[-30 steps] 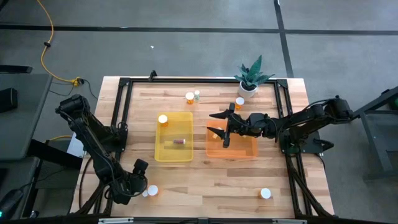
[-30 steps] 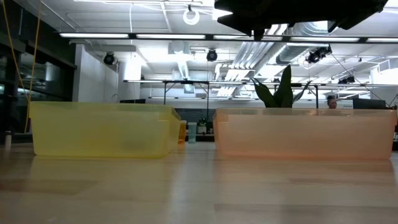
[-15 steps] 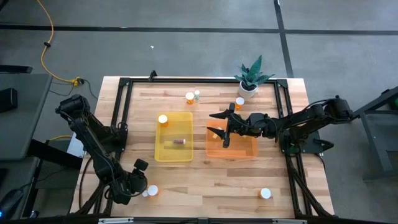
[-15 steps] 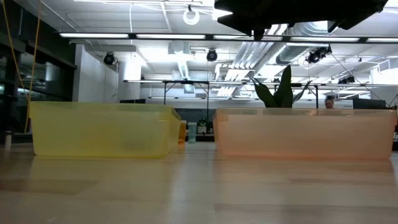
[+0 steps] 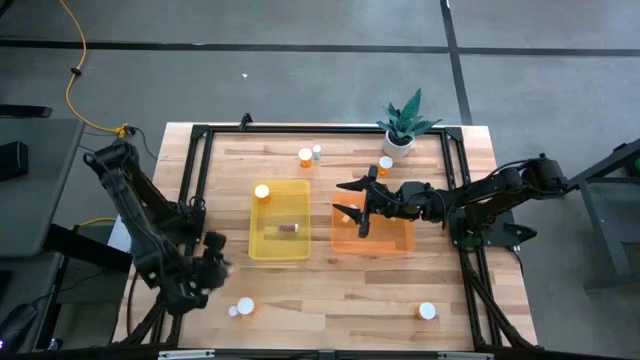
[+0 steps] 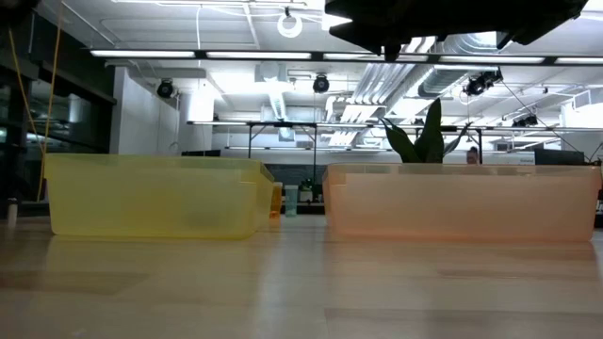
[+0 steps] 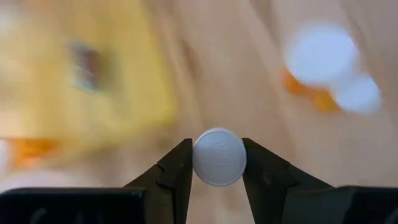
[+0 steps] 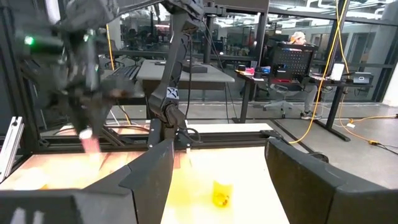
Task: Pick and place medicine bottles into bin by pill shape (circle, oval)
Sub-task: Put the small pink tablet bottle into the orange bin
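a grey concrete floor [image 5: 300, 80] surrounds the light wooden slatted table [image 5: 330, 285], with long white ceiling strip lights [image 6: 188, 54] glowing across the upper frame.

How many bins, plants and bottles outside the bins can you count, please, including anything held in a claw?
Yellow bin: 1
Orange bin: 1
Plant: 1
Bottles standing outside the bins: 6
Bottle in the left claw: 1
Total: 10
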